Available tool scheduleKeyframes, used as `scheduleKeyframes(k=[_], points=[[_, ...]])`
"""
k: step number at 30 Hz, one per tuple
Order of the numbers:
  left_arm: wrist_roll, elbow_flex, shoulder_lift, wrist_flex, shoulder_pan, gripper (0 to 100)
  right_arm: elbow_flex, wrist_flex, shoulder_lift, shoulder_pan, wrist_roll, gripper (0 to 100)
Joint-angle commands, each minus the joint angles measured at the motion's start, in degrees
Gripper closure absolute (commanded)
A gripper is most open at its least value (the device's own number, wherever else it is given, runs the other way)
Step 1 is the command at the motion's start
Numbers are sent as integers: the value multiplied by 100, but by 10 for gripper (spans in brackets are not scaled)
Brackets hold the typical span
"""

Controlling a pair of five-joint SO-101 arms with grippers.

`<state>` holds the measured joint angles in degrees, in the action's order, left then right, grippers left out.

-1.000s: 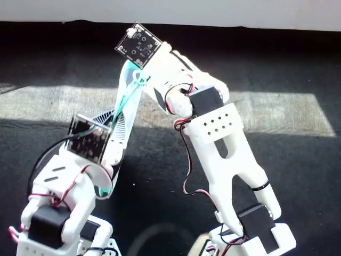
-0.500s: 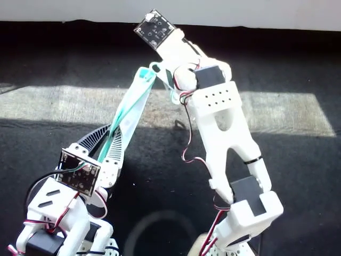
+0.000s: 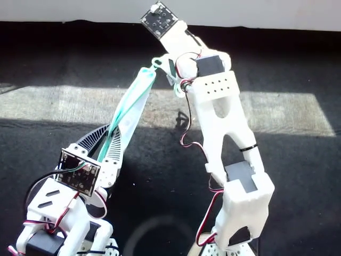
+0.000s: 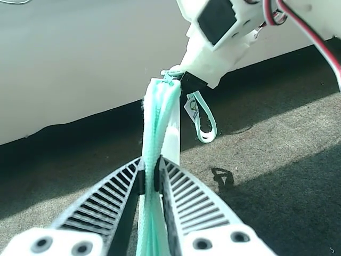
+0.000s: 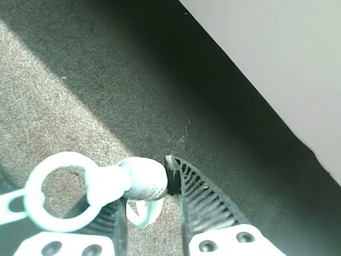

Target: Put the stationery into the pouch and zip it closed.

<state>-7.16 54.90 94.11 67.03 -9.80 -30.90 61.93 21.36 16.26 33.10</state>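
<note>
Both jaws were closed: the left gripper [image 4: 152,180] clamped one end of the pouch [image 3: 129,105], and the right gripper [image 5: 145,189] pinched the zip pull [image 5: 139,178] at the other end. The pouch hung stretched between them, raised above the table [image 3: 287,112]. With the pull at the pouch's end, the zipping seemed finished or nearly so. Whether the stationery was inside could not be told.
</note>
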Motion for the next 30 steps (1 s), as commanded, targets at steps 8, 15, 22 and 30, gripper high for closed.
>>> scheduleKeyframes(k=[8, 15, 22, 30], points=[[26, 13, 13, 211, 233, 990, -1086, 954, 224, -558, 9, 992], [26, 13, -31, 176, 224, 990, -2308, 1982, 242, -154, 9, 992], [26, -4, -136, -431, 233, 990, -2431, 2607, 242, 242, 0, 964], [26, -690, -1464, -1011, 242, 990, -3213, 3565, 233, 620, 0, 772]])
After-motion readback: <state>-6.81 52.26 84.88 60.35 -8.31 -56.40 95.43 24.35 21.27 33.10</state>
